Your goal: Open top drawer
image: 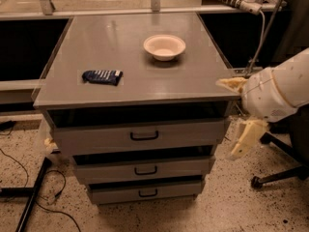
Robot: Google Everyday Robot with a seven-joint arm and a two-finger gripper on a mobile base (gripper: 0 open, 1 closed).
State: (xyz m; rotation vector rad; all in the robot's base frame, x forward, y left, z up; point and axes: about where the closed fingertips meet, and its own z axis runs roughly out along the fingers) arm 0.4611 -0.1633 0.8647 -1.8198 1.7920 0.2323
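Drawer cabinet with robot gripper at one side. The grey counter (193,76) carries a cream bowl (164,46) toward its rear right and a dark blue packet (102,76) lying flat toward its front left, the two well apart. Directly beneath the counter's front edge, below a dark gap, sits the top drawer (96,138), the widest and tallest-fronted of the three, with its black loop handle (144,136) at the middle of the front. Below it come the narrower middle drawer (106,170) and the bottom drawer (116,193), each with a smaller black handle. The gripper (227,118) hangs just off the counter's front right corner, on the white arm (280,91) that enters from the right. Its cream jaws stand well apart and hold nothing: one lies level with the counter's right edge, the other points down beside the right end of the top drawer's front. The gripper is well apart from the loop handle. The cabinet stands on a speckled floor (231,207).
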